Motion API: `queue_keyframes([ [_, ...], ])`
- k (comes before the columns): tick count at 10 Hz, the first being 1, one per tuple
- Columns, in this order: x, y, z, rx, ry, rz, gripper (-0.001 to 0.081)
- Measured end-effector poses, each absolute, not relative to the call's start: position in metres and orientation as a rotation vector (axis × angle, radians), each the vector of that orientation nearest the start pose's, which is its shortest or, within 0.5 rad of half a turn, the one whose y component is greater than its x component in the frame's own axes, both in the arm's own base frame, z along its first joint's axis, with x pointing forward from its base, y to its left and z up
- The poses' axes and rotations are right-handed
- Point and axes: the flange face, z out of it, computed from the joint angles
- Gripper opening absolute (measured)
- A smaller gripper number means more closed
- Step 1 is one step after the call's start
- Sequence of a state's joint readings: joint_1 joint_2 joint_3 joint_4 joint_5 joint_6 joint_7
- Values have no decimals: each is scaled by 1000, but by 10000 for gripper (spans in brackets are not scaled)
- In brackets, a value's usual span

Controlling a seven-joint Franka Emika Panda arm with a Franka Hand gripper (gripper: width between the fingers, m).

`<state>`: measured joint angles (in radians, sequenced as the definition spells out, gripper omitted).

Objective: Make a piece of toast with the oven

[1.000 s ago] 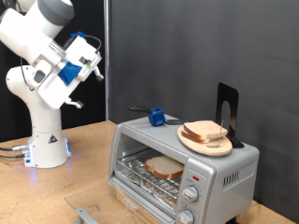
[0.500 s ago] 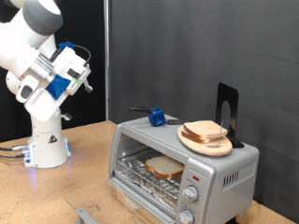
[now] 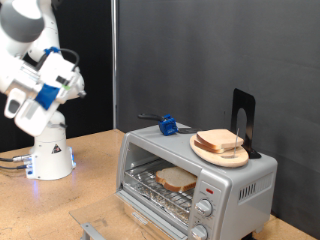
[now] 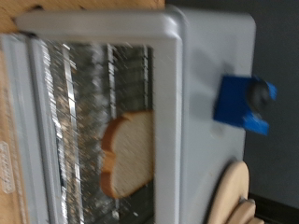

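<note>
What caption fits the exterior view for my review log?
Bread slice on the rack inside the open toaster oven; gripper raised far off at the exterior view's left, holding nothing visible.

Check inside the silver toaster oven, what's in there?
One pale slice of bread lies flat on the wire rack inside the silver toaster oven, door open. The oven's roof hides the cavity's back. The gripper is far off, at the exterior view's left.

No readable text or labels anywhere.
</note>
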<state>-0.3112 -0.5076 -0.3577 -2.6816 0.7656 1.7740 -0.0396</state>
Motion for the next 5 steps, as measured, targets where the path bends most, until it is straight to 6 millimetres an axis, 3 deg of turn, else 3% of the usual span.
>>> queue_keyframes([
  [3,290,-198,359,-1952,953,102,808],
  [5,299,-223,344,-1927,993,30,808],
])
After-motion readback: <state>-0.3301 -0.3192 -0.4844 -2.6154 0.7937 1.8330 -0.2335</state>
